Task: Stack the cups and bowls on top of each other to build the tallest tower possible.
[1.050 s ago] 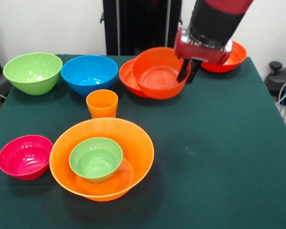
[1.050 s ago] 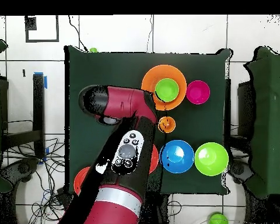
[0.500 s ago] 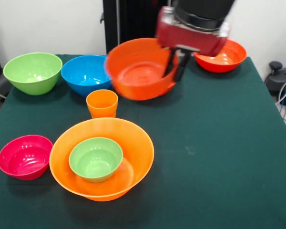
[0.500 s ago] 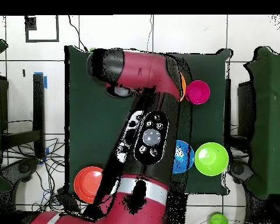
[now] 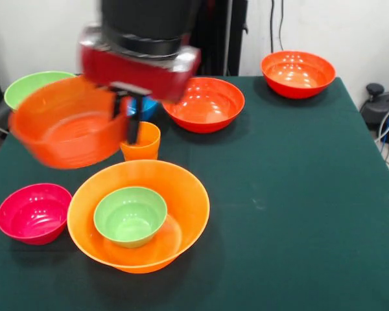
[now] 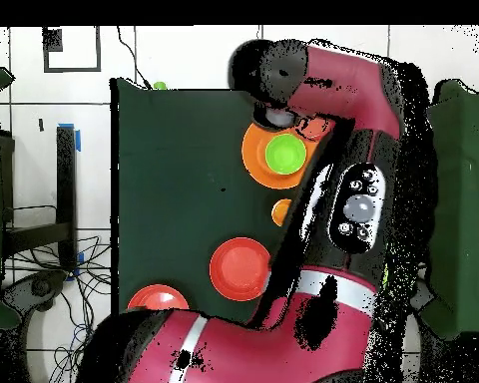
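Above the large orange bowl (image 5: 141,140), fingers (image 5: 131,120) clamp an orange bowl (image 5: 68,129) — airborne.

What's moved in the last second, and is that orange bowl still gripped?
Yes. The gripper, still shut on the orange bowl, lifted it off the red-orange bowl and swung it across toward the pink bowl. The large orange bowl, small green bowl and orange cup stayed put.

A dark green cloth covers the table (image 5: 298,194). On it, the largest bowl (image 5: 181,188) is orange with a light green small bowl (image 5: 129,215) inside; at its 9 o'clock sits a pink bowl (image 5: 34,212), at 12 an orange cup (image 5: 142,142). Two red-orange bowls (image 5: 206,103) (image 5: 297,73) gleam glossy. The arm (image 5: 142,61) is red and black.
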Motion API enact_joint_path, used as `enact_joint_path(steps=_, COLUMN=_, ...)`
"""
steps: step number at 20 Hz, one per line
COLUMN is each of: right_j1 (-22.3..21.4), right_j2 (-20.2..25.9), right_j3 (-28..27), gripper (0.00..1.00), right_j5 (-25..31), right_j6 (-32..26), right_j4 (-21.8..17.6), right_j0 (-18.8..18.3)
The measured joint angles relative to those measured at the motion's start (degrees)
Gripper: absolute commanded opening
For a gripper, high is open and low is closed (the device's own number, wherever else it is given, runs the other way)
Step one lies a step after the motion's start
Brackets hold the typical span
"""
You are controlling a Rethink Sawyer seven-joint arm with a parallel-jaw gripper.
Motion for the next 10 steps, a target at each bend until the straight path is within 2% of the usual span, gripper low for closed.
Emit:
enact_joint_path(steps=4, right_j1=2.07, right_j2=1.75, right_j3=-3.03, gripper=0.00, right_j5=0.00, right_j6=-1.35, right_j4=-1.17, right_j0=-2.83)
enact_joint_path(steps=10, right_j1=4.51, right_j2=3.58, right_j3=-4.12, gripper=0.00, right_j5=-0.01, right_j6=-1.66, right_j4=-1.27, right_j0=-3.08)
